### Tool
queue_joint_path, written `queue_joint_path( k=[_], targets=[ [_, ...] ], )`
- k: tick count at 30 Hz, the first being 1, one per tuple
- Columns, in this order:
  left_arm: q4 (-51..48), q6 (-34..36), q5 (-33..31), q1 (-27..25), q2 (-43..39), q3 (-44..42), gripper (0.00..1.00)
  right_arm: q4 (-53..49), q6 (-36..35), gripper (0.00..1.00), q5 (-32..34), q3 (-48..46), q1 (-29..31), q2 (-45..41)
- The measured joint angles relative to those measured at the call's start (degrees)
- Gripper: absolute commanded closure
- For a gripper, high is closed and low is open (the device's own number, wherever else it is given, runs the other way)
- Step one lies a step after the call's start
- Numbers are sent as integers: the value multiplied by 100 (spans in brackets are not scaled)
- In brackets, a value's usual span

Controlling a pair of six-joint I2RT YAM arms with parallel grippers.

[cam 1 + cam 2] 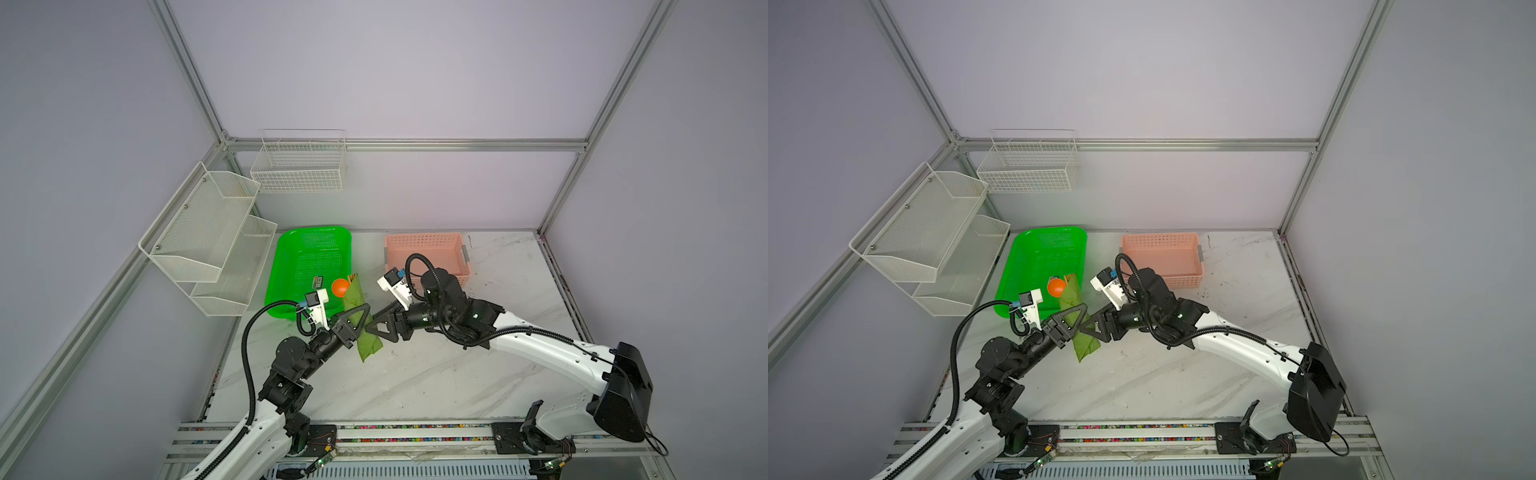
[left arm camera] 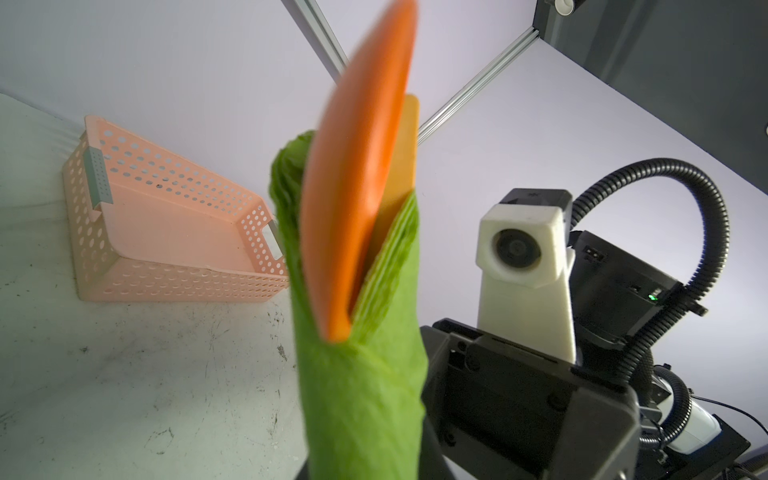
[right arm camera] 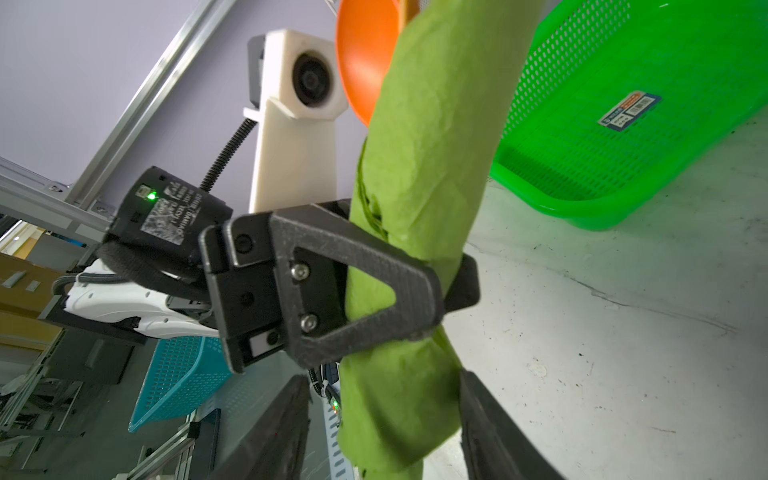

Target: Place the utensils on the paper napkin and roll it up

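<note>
Closest to both wrist cameras, the napkin (image 2: pixel 361 395) (image 3: pixel 424 145), olive-green, is wound into a tube and stands tilted.

The marbled desk (image 1: pixel 436 374) carries a neon-green tray (image 1: pixel 307 257) at far left and a pink basket (image 1: pixel 428 249) at far centre, apart from each other. In both top views the tube's upper end overlaps the tray's near right corner. Whether its lower end touches the desk cannot be told.

The left claw (image 3: pixel 453 291) (image 1: pixel 359 316) is clamped across the middle of the tube. The right claw (image 3: pixel 382 386) (image 1: pixel 1086 326) stands parted, one finger on either side of the tube below the left claw, with a gap showing on one side.

An orange spoon (image 2: pixel 353 187) (image 1: pixel 340 286) juts bowl-first from the upper end. Beside it a paler orange utensil (image 2: pixel 405 145) shows a flat tip, its kind unclear.
</note>
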Motion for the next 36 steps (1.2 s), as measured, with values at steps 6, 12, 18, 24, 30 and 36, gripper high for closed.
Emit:
queue_joint_path(
  k=[6, 12, 18, 24, 30, 36],
  targets=[
    [2, 0, 0, 0, 35, 2, 100, 39, 0, 44, -33, 0, 52, 50],
    [13, -4, 0, 0, 164, 2, 100, 101, 7, 49, -109, 0, 85, 50],
    [52, -22, 2, 0, 210, 2, 100, 175, 22, 47, -87, 0, 90, 162],
    [-17, -20, -72, 9, 138, 2, 100, -37, 33, 65, 452, 0, 111, 184],
    [-17, -35, -61, 4, 107, 2, 100, 31, 20, 66, 365, -2, 140, 219],
    [39, -81, -59, 13, 94, 2, 100, 463, 127, 91, -153, -81, 92, 317]
  ],
)
